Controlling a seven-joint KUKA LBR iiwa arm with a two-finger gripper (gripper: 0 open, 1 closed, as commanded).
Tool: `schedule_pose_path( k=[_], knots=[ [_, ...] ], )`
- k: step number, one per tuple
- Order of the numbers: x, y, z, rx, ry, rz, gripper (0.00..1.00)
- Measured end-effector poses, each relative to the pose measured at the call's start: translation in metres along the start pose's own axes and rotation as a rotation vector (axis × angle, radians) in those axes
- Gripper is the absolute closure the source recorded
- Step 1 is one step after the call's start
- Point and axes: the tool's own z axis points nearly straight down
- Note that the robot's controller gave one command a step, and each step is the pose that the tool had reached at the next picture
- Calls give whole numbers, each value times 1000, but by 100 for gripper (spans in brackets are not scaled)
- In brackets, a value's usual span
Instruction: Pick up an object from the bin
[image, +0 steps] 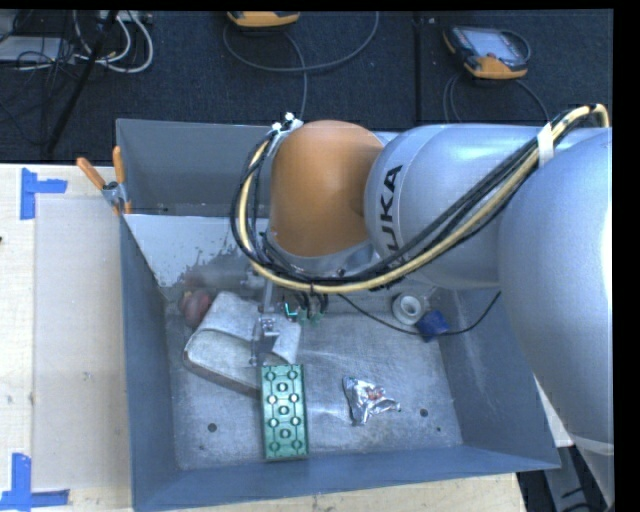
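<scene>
The thing I read as the target is a flat grey pad (215, 352) lying left of centre on the bin floor, with one long edge raised a little. The gripper (265, 342) hangs over its right-hand edge, close above it. From this angle I cannot tell whether the gripper is released or clenched, and I see nothing held in it.

My guess is that the pad is light and somewhat soft, and that it will flex rather than crack. Its broad face gives nothing to pinch, so I would take it across the right-hand edge, where it looks thin enough to close on.

Just beside that edge, and touching or slightly overlapping the pad's lower corner, a green perforated strip (284, 412) runs toward the near wall. It looks stiff and thin, and it could get caught in the same pinch.

A reddish-brown round lump (195, 305) sits near the pad's far-left corner. Well apart to the right lie a crumpled silvery wrapper (367, 399), a white ring (407, 306) and a small blue piece (432, 325), all within the grey bin (150, 400).
</scene>
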Motion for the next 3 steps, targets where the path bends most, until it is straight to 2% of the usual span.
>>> schedule_pose_path(
  k=[1,2,3],
  knots=[
    [-17,-16,62,-10,-28,138,0],
    [-18,-22,67,-16,-40,185,0],
    [-19,-23,68,-17,-41,239,0]
  ],
)
